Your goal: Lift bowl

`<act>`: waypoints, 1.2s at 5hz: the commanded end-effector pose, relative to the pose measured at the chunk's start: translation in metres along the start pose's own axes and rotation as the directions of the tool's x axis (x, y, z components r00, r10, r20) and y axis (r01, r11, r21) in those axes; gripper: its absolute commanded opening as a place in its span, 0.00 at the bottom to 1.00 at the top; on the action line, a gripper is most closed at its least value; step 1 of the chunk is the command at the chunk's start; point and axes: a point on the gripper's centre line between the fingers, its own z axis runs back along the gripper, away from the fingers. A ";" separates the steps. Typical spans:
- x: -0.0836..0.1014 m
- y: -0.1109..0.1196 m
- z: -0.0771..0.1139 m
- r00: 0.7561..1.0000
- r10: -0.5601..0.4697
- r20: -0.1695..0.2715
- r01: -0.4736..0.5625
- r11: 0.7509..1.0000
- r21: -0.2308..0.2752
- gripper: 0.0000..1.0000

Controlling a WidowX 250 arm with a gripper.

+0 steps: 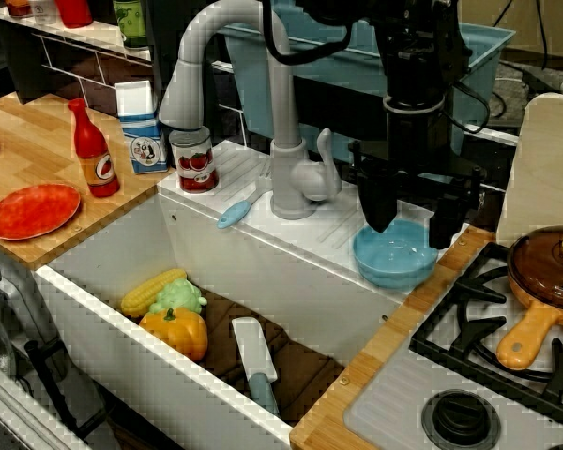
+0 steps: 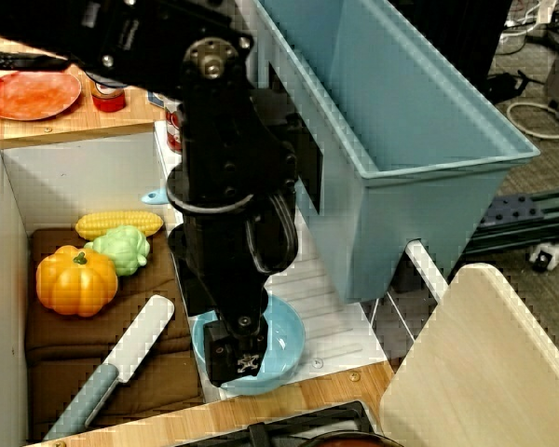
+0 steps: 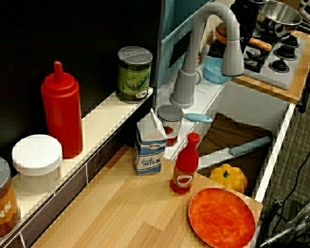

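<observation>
Front view, hand (image 1: 415,228) spread open over light-blue bowl (image 1: 394,254), far rim hidden, faucet (image 3: 225,46) masking it elsewhere.

The grey faucet (image 1: 286,141) stands behind the sink basin. Just left of it sits a tomato can (image 1: 193,160), then a milk carton (image 1: 139,127), a red sauce bottle (image 1: 93,150) and an orange-red plate (image 1: 33,210). Below it lie a corn cob (image 1: 152,291) and a pumpkin (image 1: 175,332).

Open claw (image 1: 412,228) straddling light-blue bowl (image 1: 394,259)
</observation>
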 end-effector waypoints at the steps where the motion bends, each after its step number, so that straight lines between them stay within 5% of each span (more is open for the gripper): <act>1: 0.015 0.003 0.007 0.998 0.005 0.067 -0.004 1.000 -0.006 1.00; 6: 0.019 0.012 -0.021 0.993 0.077 0.095 -0.078 0.997 0.003 1.00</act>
